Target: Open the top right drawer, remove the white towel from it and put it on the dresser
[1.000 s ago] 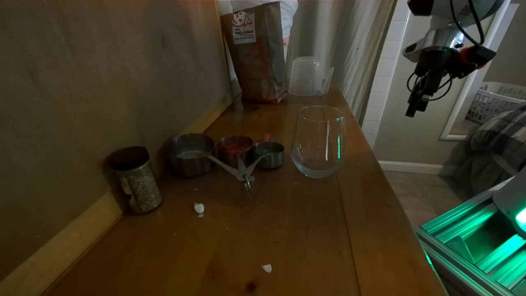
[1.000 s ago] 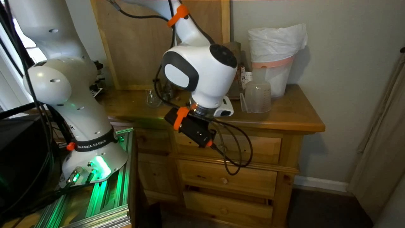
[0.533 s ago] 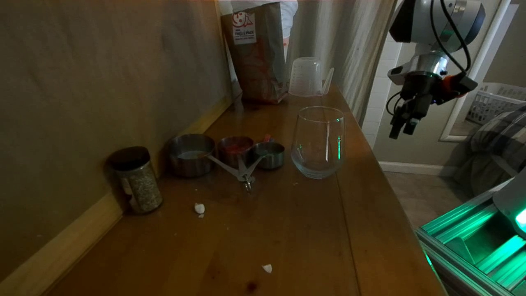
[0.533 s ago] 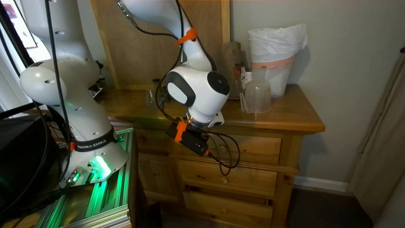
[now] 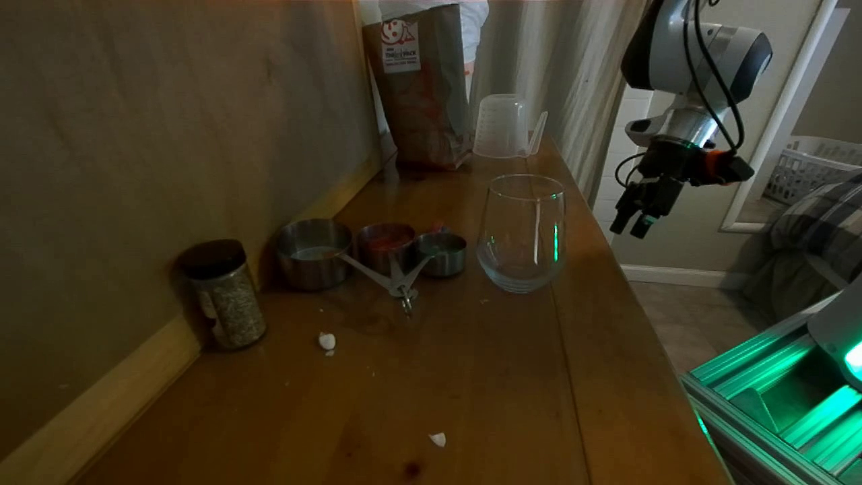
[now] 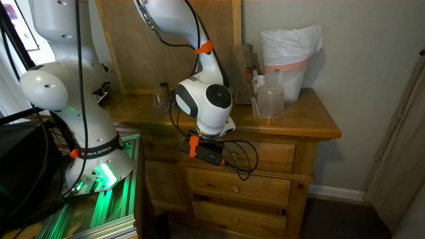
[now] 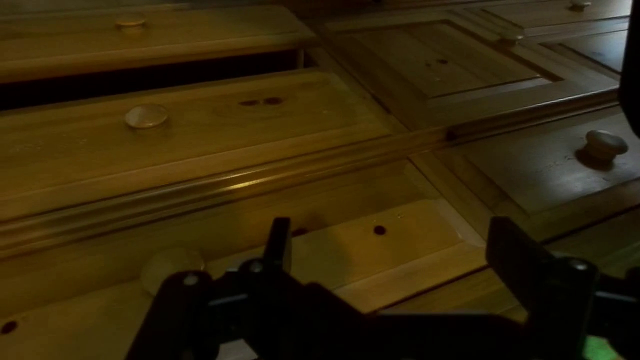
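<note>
Upper right drawer (image 6: 275,156): closed by its look, one round knob (image 7: 167,264), contents hidden. Drawer below it (image 6: 252,189): appears closed, contents hidden. Bottom drawer (image 6: 252,222): ajar, a dark gap above its front; the inside is too dark to read. I see no white towel.

On the desk (image 5: 471,377): one jar (image 5: 229,303), black lid on, pale flecked matter showing through its side. Three metal cups (image 5: 313,263), handles joined at a ring; red shows inside the middle cup, contents or reflection I cannot tell. One drinking glass (image 5: 522,246), clear, upright, just beside the smallest cup. One paper bag (image 5: 421,108), standing, printed label, contents hidden. One plastic jug (image 6: 270,103), translucent, near the bag in both exterior views, seemingly mouth down. One pale bucket (image 6: 295,83), pink band, white liner (image 6: 289,46) over its top, contents hidden.

Off the desk: one white basket (image 5: 805,176), slatted, in the background.

My jaws, one pair: spread wide, a broad gap between them in the wrist view, the front of that first drawer visible through it. I grip nothing. In an exterior view they hang tilted past the edge of the desk. The knob shows near them, partly covered by one side; whether I touch the drawer, I cannot tell.
</note>
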`<move>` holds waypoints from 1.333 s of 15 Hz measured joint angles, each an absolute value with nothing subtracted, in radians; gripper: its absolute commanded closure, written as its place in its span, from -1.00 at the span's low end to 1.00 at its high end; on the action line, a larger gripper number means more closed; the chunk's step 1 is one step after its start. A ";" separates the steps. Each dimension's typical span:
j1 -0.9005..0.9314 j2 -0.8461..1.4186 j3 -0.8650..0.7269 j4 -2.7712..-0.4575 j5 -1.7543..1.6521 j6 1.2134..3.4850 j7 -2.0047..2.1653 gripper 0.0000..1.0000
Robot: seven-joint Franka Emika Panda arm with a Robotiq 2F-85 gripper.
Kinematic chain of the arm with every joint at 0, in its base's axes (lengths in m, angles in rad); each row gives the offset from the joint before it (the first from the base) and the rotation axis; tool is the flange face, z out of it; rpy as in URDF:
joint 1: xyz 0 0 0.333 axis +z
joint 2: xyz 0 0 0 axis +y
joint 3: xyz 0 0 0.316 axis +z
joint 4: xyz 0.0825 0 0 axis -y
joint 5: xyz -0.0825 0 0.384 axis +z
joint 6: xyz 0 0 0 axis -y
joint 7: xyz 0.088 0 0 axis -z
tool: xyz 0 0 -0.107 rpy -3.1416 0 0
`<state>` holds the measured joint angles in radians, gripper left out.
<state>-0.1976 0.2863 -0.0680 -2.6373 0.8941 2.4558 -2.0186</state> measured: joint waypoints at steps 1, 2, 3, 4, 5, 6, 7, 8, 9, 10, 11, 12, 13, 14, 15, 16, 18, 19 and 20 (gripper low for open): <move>-0.198 0.290 -0.068 -2.637 0.896 2.459 -2.021 -1.00; -0.198 0.291 -0.068 -2.636 0.896 2.460 -2.023 -1.00; -0.198 0.292 -0.068 -2.636 0.896 2.460 -2.023 -1.00; -0.199 0.292 -0.068 -2.636 0.896 2.460 -2.024 -1.00; -0.199 0.292 -0.068 -2.636 0.896 2.460 -2.024 -1.00; -0.199 0.292 -0.068 -2.636 0.896 2.460 -2.024 -1.00; -0.199 0.292 -0.067 -2.635 0.896 2.453 -2.025 -1.00; -0.199 0.294 -0.065 -2.633 0.896 2.447 -2.038 -1.00; -0.199 0.298 -0.062 -2.629 0.898 2.444 -2.059 -1.00; -0.199 0.304 -0.056 -2.623 0.903 2.442 -2.086 -1.00; -0.200 0.311 -0.050 -2.615 0.910 2.436 -2.113 -1.00; -0.200 0.320 -0.045 -2.607 0.921 2.433 -2.137 -1.00; -0.201 0.330 -0.039 -2.598 0.935 2.430 -2.165 -1.00; -0.204 0.343 -0.034 -2.586 0.957 2.421 -2.197 -1.00; -0.207 0.357 -0.031 -2.574 0.982 2.415 -2.225 -1.00; -0.211 0.375 -0.029 -2.559 1.010 2.409 -2.252 -1.00; -0.225 0.414 -0.029 -2.525 1.080 2.384 -2.307 -1.00; -0.234 0.433 -0.029 -2.508 1.116 2.375 -2.334 -1.00; -0.243 0.453 -0.030 -2.491 1.154 2.366 -2.363 -1.00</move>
